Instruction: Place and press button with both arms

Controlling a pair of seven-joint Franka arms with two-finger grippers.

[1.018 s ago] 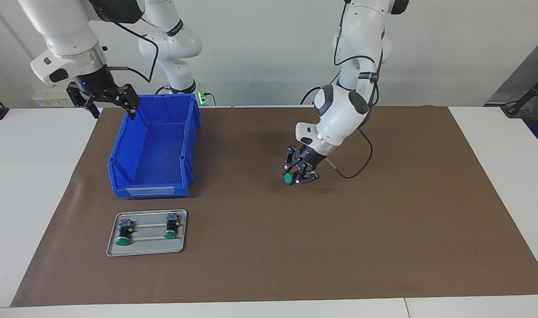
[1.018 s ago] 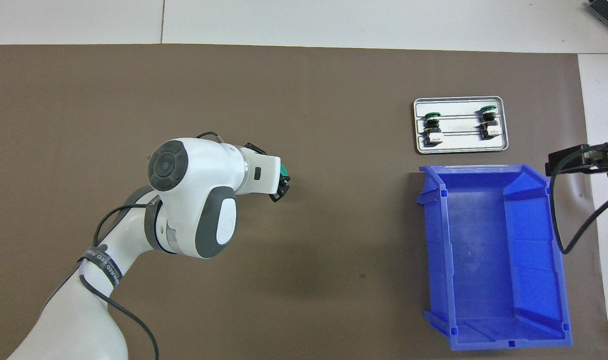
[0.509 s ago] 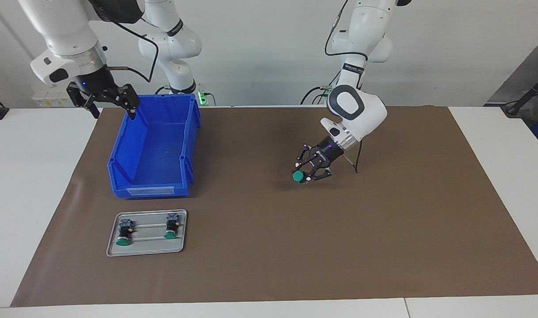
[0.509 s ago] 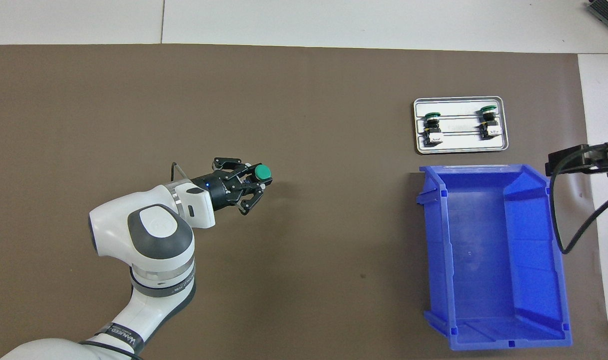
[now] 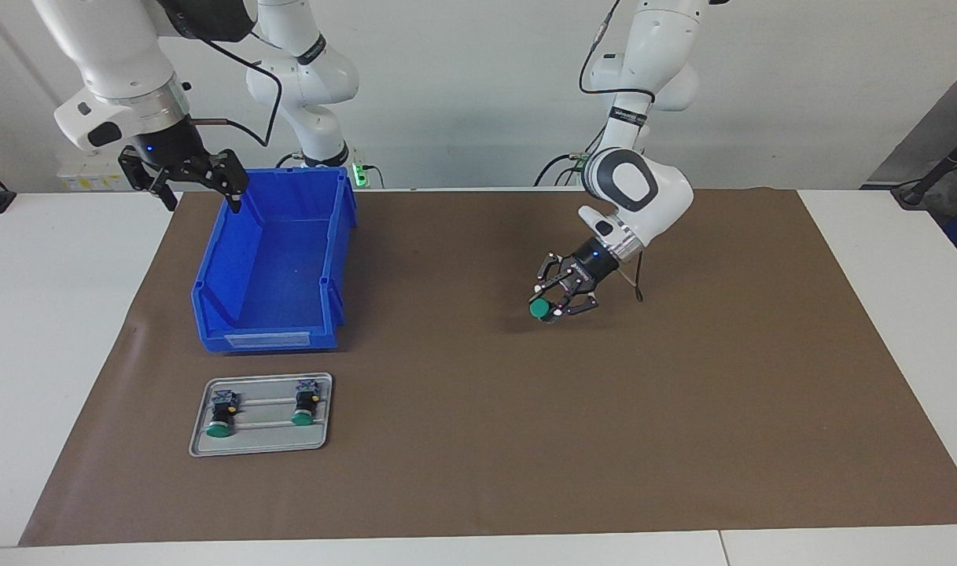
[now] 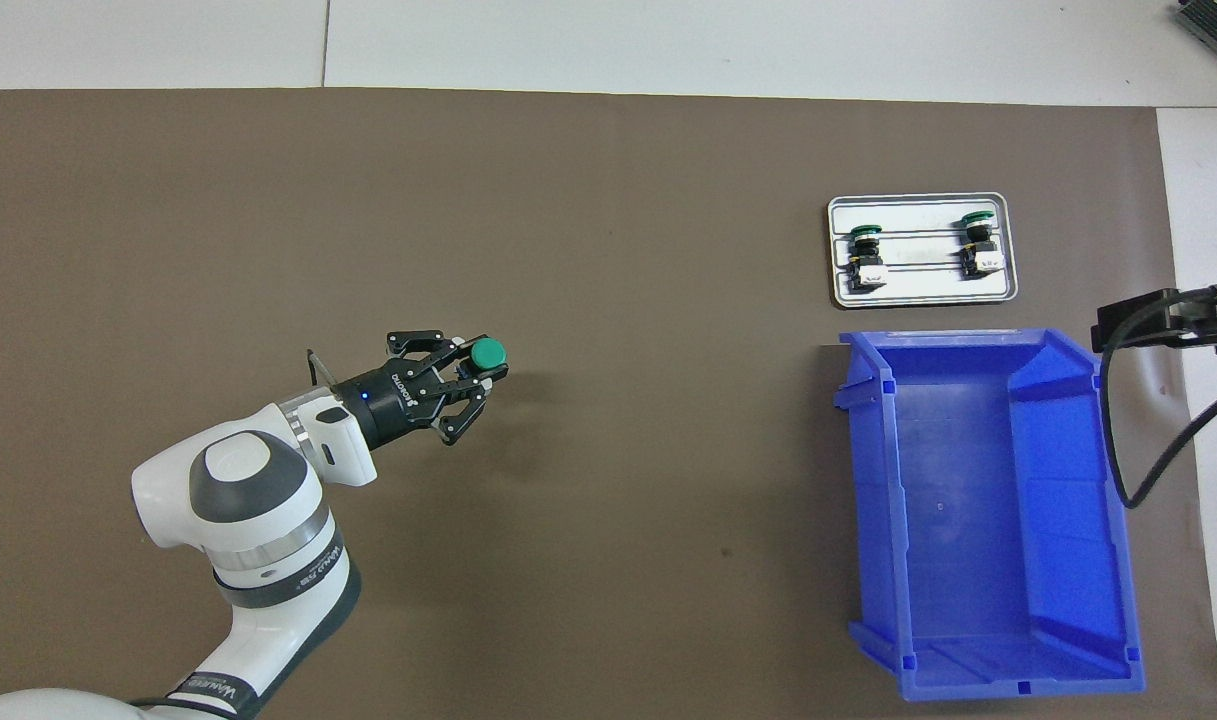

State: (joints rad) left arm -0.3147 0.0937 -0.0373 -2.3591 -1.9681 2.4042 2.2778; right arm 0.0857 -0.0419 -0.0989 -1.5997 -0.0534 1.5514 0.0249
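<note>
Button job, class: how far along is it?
Done: the left gripper has picked up the button. In hand: it holds it over the brown mat. Left: setting it down and pressing; the right gripper waits, open, over the blue bin's rim.

Blue bin (image 5: 274, 267), tray (image 5: 262, 444), brown mat (image 5: 682, 432)

robot lab: two arms (image 5: 635, 181), mat (image 5: 478, 440)

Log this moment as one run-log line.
left end effector: holds button over mat | right end effector: open, waiting over bin
</note>
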